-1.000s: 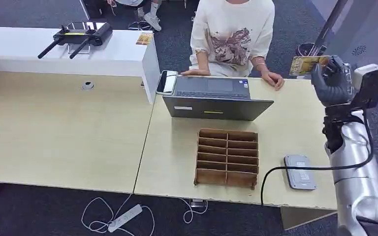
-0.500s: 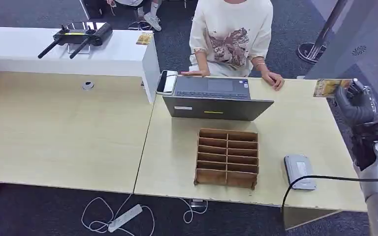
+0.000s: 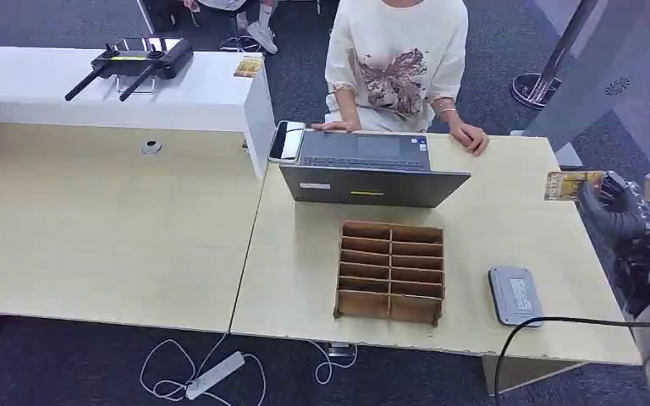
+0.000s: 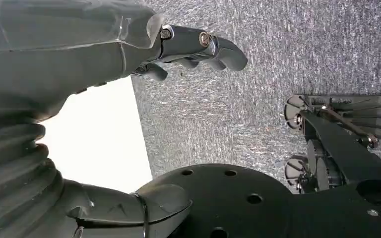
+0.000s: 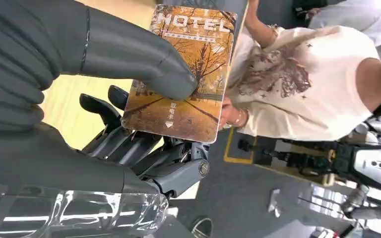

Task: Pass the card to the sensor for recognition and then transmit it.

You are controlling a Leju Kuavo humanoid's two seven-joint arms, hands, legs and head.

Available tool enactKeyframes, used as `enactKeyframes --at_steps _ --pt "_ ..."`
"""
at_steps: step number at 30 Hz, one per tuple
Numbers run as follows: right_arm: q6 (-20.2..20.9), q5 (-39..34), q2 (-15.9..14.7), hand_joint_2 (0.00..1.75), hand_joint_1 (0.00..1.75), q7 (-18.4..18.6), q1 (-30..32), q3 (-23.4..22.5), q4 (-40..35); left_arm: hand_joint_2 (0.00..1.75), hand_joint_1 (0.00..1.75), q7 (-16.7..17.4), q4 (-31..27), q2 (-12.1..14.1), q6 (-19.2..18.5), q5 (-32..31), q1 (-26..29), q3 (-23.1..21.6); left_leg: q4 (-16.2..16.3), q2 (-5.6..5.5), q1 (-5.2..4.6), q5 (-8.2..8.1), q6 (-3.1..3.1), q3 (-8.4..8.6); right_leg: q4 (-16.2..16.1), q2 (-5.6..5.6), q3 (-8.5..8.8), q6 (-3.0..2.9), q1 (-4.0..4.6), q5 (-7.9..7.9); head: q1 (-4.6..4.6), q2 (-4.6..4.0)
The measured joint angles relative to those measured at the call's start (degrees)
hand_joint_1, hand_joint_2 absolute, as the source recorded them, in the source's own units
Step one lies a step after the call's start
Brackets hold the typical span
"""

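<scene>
My right hand (image 3: 616, 210) hangs just past the table's right edge and holds an orange hotel card (image 3: 570, 185) between thumb and fingers. Up close, the card (image 5: 186, 74) shows an autumn tree picture and the word HOTEL, with my thumb (image 5: 139, 57) pressed on its face. The grey flat sensor (image 3: 515, 295) lies on the table near the front right, nearer to me than the card and to its left. My left hand (image 4: 188, 47) hangs over grey carpet, fingers open, holding nothing.
A wooden slotted card box (image 3: 390, 271) stands mid-table. Behind it sits a laptop (image 3: 372, 169) with a phone (image 3: 286, 140) beside it, and a person (image 3: 398, 59) seated across rests both hands by it. A black cable (image 3: 559, 321) loops by the sensor.
My right hand has come down and moved right with the card, from high over the far right corner to just past the table's right edge. The cable followed.
</scene>
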Motion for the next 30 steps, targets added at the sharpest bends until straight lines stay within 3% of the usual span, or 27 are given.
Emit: enactKeyframes --at_steps 10,19,24,30 --pt "5.7 -0.2 -3.9 1.75 1.75 0.5 0.9 0.5 3.0 1.75 0.00 0.0 0.0 0.3 0.0 -0.2 0.0 0.0 0.0 -0.01 -0.01 0.00 0.00 -0.02 0.0 -0.02 -0.01 0.00 -0.01 0.00 0.00 0.00" --pt "14.8 -6.0 -8.3 1.75 1.75 0.2 5.2 0.7 3.9 1.75 0.00 0.1 0.0 0.7 -0.6 -0.6 0.0 0.0 0.0 -0.10 0.00 -0.02 0.03 -0.06 0.0 -0.12 -0.02 0.01 -0.01 -0.01 0.00 0.00" --pt "15.5 -6.2 -8.8 1.75 1.75 1.0 8.3 0.8 3.9 1.75 0.00 -0.1 0.0 0.9 -0.8 -0.9 0.1 0.0 0.0 -0.05 0.00 -0.05 0.07 -0.10 0.0 -0.08 -0.03 0.01 0.00 -0.01 0.00 0.00" --pt "15.8 -3.7 -8.8 1.75 1.75 2.3 6.8 3.5 5.1 1.75 0.00 0.1 0.0 1.0 -0.9 -1.0 0.0 0.5 0.0 -0.08 0.00 -0.02 0.08 -0.09 0.0 -0.12 -0.03 0.01 0.00 0.00 0.00 0.00"
